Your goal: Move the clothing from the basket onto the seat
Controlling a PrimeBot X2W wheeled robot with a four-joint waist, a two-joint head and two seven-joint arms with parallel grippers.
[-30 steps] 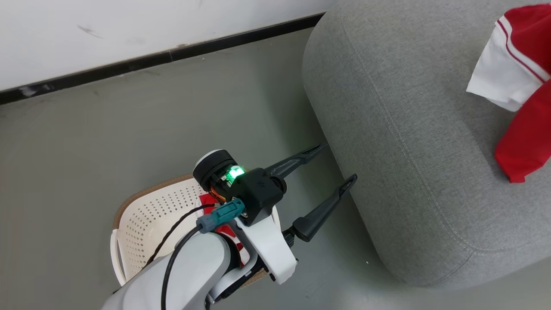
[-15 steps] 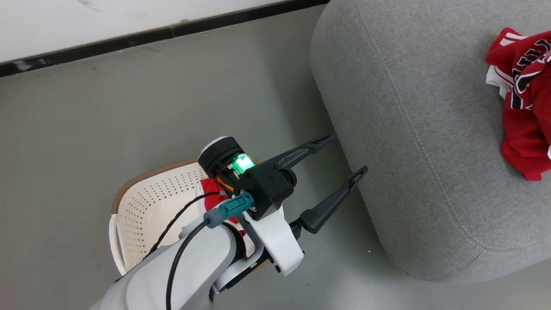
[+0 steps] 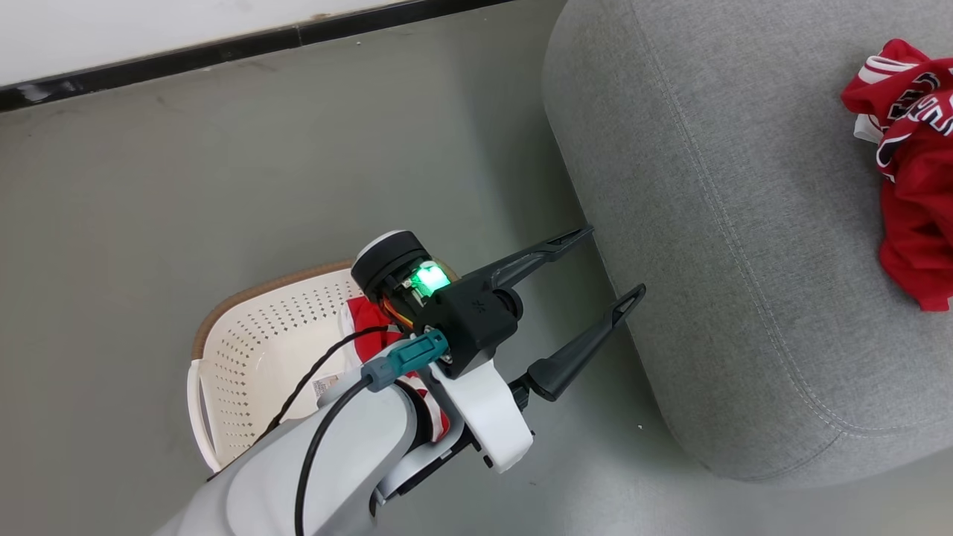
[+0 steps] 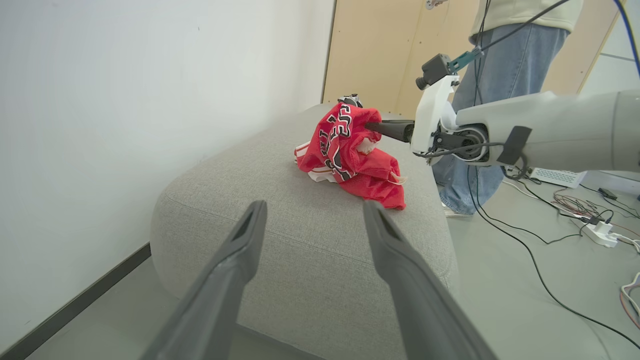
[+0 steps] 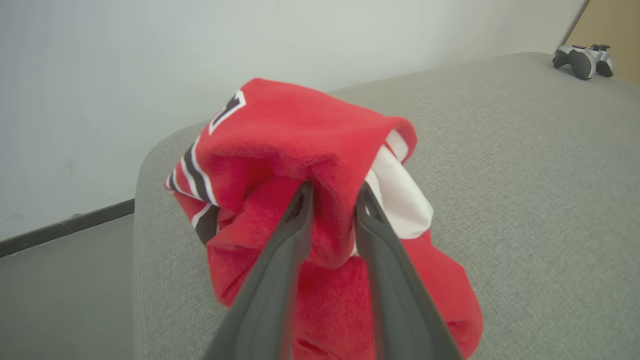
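Red clothing (image 3: 912, 186) with black-and-white lettering lies crumpled on the grey seat (image 3: 707, 186) at its far right. My right gripper (image 5: 334, 189) has a raised fold of this clothing (image 5: 290, 135) between its narrowly parted fingers. The left wrist view shows that gripper (image 4: 372, 127) poking into the heap (image 4: 345, 155). My left gripper (image 3: 614, 260) hangs open and empty beside the seat's left edge, above the floor. Under my left forearm stands the cream basket (image 3: 246, 350), and more red clothing (image 3: 365, 316) lies in it, mostly hidden by the arm.
A person in jeans (image 4: 480, 75) stands behind the seat. Cables and a power strip (image 4: 600, 230) lie on the floor at the right. A game controller (image 5: 582, 60) rests on the seat's far corner. A white wall with a dark baseboard (image 3: 223, 48) runs behind the basket.
The head view has shifted slightly. The red garment, spread and hanging a second ago, has sunk into a crumpled heap on the seat. My left gripper keeps its place by the seat edge.
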